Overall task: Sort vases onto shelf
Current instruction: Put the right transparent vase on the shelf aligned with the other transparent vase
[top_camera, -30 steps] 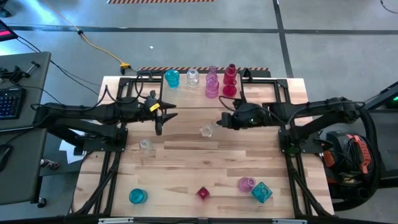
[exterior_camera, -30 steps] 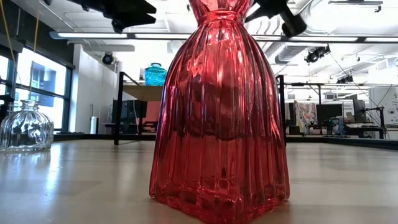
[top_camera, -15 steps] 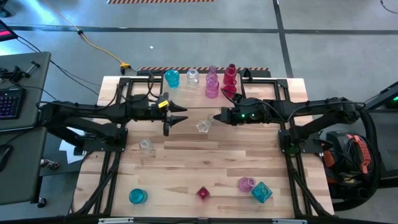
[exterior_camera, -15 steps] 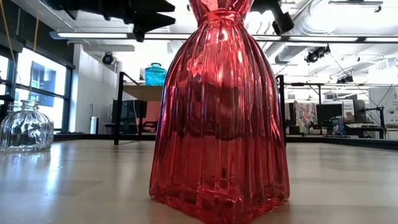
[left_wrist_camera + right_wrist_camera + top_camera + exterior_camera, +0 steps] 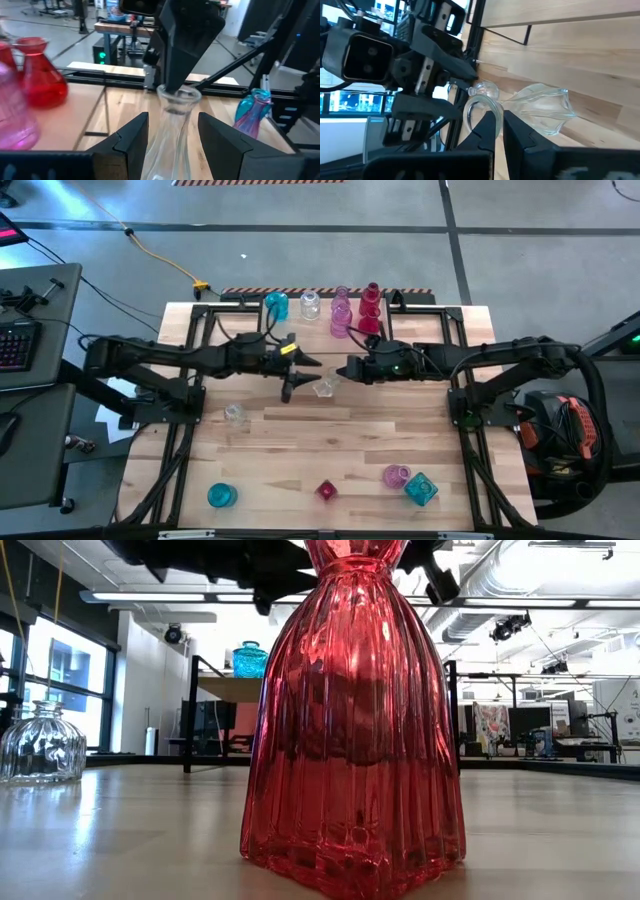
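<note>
Bright ceiling strip lights, blurred wrist foregrounds

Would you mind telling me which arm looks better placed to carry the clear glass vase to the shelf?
Probably the right: the right gripper is shut on the clear glass vase rim, while the left gripper is open and still approaching it.

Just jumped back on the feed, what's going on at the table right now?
Both arms meet over the middle of the table around one clear vase. The right pincer is shut on its neck rim, holding it up. The left pincer is open and closing in on the vase, as if to take it over. Several vases already stand on the shelf at the far edge; five more wait on the table.
</note>
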Motion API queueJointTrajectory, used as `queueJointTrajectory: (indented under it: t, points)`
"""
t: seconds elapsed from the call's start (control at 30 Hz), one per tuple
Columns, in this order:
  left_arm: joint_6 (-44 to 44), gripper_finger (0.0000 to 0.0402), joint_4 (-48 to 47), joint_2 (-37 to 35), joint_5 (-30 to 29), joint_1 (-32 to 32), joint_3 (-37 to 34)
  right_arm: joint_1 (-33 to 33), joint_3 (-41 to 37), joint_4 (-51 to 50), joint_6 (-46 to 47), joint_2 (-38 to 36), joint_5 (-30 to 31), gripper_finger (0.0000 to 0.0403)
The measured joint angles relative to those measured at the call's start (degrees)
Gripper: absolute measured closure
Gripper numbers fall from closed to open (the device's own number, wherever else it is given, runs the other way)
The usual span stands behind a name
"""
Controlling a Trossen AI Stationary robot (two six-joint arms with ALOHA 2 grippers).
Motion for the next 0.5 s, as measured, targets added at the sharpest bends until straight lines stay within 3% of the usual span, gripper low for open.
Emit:
queueJointTrajectory:
  t: [0.5]
  points:
    - [1.22, 0.0241, 0.46, 4.66, 3.71, -0.02, 2.09, -0.74, 0.00, 1.23, -0.42, 0.03, 0.15, 0.0403]
